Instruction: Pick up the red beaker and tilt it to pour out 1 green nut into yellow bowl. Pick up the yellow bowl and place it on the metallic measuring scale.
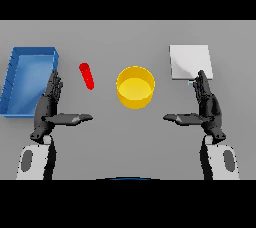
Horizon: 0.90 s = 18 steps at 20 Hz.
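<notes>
A slim red beaker [87, 76] stands on the grey table, left of centre, leaning slightly. To its right sits the round yellow bowl [135, 87], which looks empty. The pale metallic measuring scale [190, 61] lies flat at the back right. My left hand [49, 106] hovers below and left of the beaker, fingers straight and thumb pointing inward, holding nothing. My right hand [207, 104] mirrors it below the scale, fingertips over the scale's near edge, also open. No green nut is visible.
A blue tray [20, 92] with raised walls lies at the far left, just beside my left hand's fingers.
</notes>
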### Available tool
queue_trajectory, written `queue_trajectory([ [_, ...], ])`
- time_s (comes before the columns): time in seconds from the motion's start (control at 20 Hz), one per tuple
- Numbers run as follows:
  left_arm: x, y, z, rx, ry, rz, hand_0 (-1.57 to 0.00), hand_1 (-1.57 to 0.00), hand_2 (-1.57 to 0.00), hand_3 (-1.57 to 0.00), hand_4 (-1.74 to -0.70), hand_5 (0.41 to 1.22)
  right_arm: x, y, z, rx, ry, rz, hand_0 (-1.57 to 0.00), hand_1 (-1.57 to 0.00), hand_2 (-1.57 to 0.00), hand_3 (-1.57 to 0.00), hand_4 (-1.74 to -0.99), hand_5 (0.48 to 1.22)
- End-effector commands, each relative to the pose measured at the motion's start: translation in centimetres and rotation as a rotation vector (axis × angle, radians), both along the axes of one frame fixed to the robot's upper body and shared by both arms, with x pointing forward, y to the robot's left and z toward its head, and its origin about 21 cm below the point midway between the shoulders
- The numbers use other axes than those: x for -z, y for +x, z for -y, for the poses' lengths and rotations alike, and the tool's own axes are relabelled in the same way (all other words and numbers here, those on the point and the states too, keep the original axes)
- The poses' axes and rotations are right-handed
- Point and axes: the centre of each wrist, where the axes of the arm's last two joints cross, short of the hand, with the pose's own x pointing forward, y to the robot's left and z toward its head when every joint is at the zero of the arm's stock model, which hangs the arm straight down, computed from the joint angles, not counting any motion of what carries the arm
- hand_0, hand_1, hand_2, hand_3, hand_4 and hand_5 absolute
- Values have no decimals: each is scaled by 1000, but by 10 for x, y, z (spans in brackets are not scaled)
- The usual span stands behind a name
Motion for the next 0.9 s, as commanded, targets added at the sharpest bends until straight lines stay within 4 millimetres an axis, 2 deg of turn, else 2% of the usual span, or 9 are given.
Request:
queue_trajectory([
  [0.0,0,0,1,0,-1,0,1,1,1,1,-1141,660,0,1,-1,0,1,-1,1,1,1,1,-1071,578],
  [0.25,1,-3,9,7,-7,2,1,1,1,1,-1141,660,-3,8,-8,-2,-1,4,1,1,1,1,-1071,578],
  [0.3,-5,-12,11,39,74,39,1,1,1,1,-1141,660,-10,3,-5,-8,-158,92,1,1,1,1,-1071,578],
  [0.35,-13,-20,11,58,126,77,1,1,1,1,-1143,660,-13,-5,-6,-16,-242,144,1,1,1,1,-1072,577],
  [0.45,-21,-33,16,83,174,83,1,1,1,1,-1142,662,-13,-14,-12,-28,-322,153,1,1,1,1,-1064,577],
  [0.7,-27,-32,18,106,205,21,1,1,1,1,-1137,650,-18,-20,-13,-62,-307,163,1,1,1,1,-1131,607],
  [0.85,-17,-18,16,107,216,-33,1,1,1,1,-1137,647,-16,-19,-12,-86,-273,155,1,1,1,1,-1180,627],
])
